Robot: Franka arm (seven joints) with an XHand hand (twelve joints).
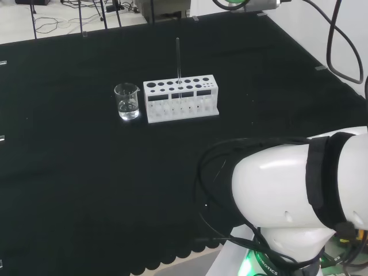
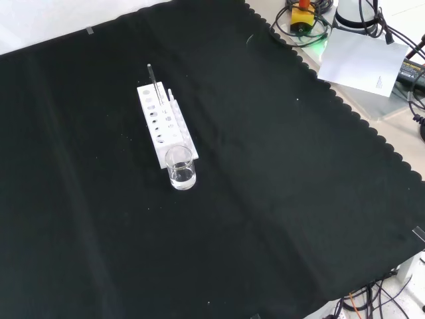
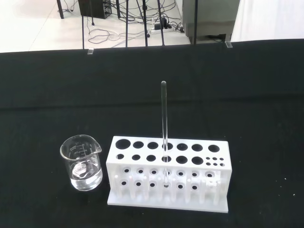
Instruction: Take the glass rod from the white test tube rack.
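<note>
Glass rod upright in white rack, frame centre; beaker just beside its left end. Bare cloth all around. I can't tell finger state.

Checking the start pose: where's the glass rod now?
The glass rod stands upright in the white test tube rack, mid-cloth in the head view, with the beaker just left of the rack.

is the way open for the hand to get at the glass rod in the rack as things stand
Probably yes. The glass rod stands upright in the white test tube rack, its upper length rising bare above the holes. The beaker stands apart, beside the rack's end, and nothing else crowds the rod.
</note>
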